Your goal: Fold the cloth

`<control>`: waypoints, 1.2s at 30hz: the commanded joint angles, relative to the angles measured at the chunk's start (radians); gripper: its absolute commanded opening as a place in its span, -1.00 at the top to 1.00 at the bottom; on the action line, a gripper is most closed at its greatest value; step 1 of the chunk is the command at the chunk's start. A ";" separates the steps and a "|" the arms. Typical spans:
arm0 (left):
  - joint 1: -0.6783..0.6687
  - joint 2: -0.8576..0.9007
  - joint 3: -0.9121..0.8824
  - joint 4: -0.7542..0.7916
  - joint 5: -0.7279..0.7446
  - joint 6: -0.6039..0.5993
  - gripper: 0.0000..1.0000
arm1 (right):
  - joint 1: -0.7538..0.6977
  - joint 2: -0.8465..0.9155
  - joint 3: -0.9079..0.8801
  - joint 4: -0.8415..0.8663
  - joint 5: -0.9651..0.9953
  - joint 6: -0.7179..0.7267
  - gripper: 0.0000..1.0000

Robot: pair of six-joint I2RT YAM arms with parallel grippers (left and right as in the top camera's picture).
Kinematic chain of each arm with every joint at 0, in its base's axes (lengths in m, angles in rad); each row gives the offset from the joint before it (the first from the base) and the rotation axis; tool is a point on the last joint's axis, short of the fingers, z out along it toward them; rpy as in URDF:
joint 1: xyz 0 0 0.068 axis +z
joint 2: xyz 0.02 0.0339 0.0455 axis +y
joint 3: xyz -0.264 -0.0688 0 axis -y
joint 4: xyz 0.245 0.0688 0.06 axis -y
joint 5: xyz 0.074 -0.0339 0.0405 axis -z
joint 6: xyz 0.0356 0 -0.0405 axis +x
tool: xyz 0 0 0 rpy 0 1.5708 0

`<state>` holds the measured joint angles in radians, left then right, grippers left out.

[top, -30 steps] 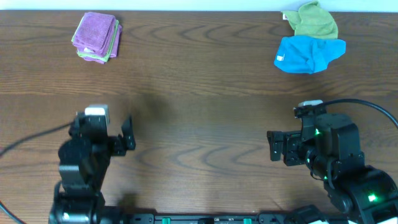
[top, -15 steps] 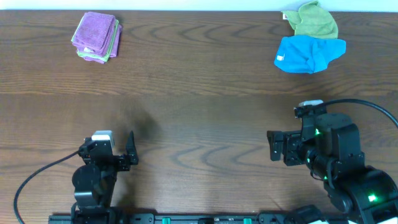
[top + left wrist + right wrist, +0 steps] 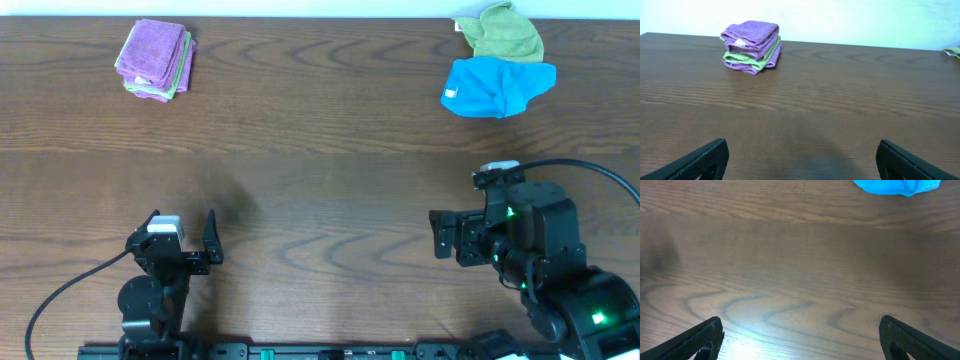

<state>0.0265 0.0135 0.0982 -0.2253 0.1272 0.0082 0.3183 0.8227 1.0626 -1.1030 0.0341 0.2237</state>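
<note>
No spread lilac cloth shows in any view. The only purple fabric is a small stack of folded cloths with a lime-green one point(image 3: 155, 58) between them at the far left; it also shows in the left wrist view point(image 3: 752, 46). My left gripper point(image 3: 182, 228) is open and empty near the front left edge, its jaws wide apart over bare wood point(image 3: 801, 150). My right gripper point(image 3: 468, 236) is open and empty at the front right, over bare wood point(image 3: 801, 325).
A bright blue cloth point(image 3: 495, 87) lies crumpled at the far right, and its edge shows in the right wrist view point(image 3: 897, 186). An olive-green cloth point(image 3: 505, 32) lies just behind it. The table point(image 3: 320, 150) is dark wood.
My left arm has drawn back toward the front edge and settled lower. The right arm and the cloths have not moved.
</note>
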 commanded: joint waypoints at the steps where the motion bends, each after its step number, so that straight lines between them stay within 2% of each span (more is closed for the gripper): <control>1: 0.006 -0.009 -0.029 -0.005 0.003 0.012 -0.91 | 0.004 -0.005 0.002 -0.001 0.003 0.011 -0.98; 20: 0.006 -0.001 -0.029 -0.002 0.000 0.012 -0.91 | 0.004 -0.005 0.002 -0.001 0.003 0.011 -0.99; 24: 0.006 -0.001 -0.029 -0.002 0.000 0.012 -0.91 | 0.003 -0.010 -0.019 0.020 0.121 -0.069 -0.99; 27: 0.006 -0.001 -0.029 -0.002 0.000 0.012 -0.91 | -0.072 -0.204 -0.249 0.265 0.180 -0.135 -0.98; 29: 0.006 -0.001 -0.029 -0.002 0.000 0.012 -0.91 | -0.116 -0.330 -0.386 0.343 0.203 -0.143 -0.99; 32: 0.006 -0.001 -0.029 -0.002 0.000 0.012 -0.91 | -0.164 -0.490 -0.557 0.397 0.232 -0.143 -0.98; 36: 0.006 -0.001 -0.029 -0.002 0.000 0.012 -0.91 | -0.200 -0.630 -0.693 0.423 0.259 -0.143 -0.98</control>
<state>0.0265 0.0158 0.0967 -0.2195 0.1276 0.0082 0.1364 0.2550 0.4248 -0.6907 0.2432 0.1005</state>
